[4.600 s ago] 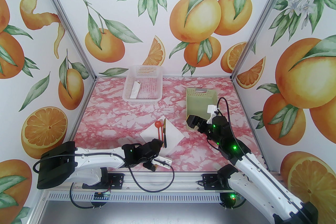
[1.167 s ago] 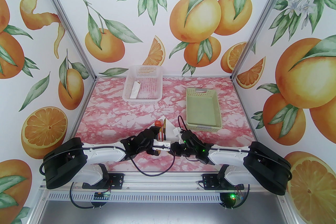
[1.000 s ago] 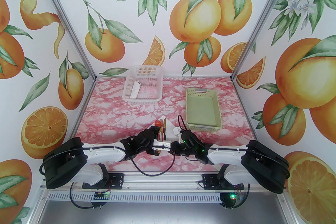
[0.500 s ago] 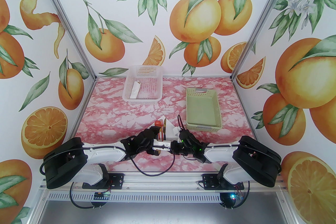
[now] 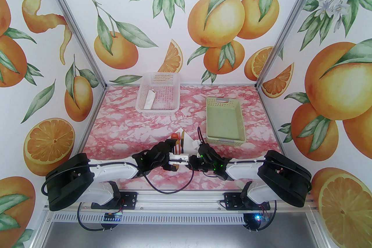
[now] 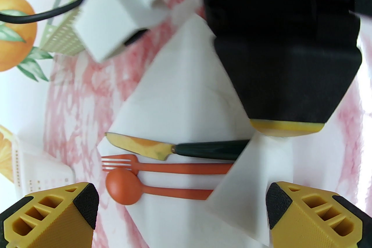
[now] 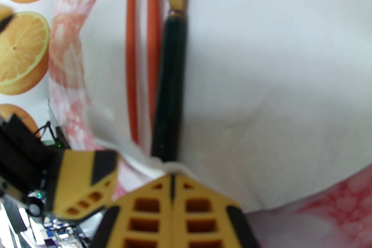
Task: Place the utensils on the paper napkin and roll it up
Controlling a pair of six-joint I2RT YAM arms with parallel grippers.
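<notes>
Pinches near corner of paper napkin (image 6: pixel 180 89) in closed right gripper (image 7: pixel 171 180), folding it over handles of spoon (image 6: pixel 123 190), fork (image 6: pixel 180 168), knife (image 6: pixel 203 149) lying mid-sheet on table (image 5: pixel 122 130); holds left gripper (image 6: pixel 183 200) wide apart above, likely to pin the fold

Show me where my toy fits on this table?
Bare: pink marble tabletop between the clear mesh basket and the white paper napkin, also left of it; inside the pale green plastic tray. Crowded: near middle, left gripper and right gripper over napkin and plastic utensils.
</notes>
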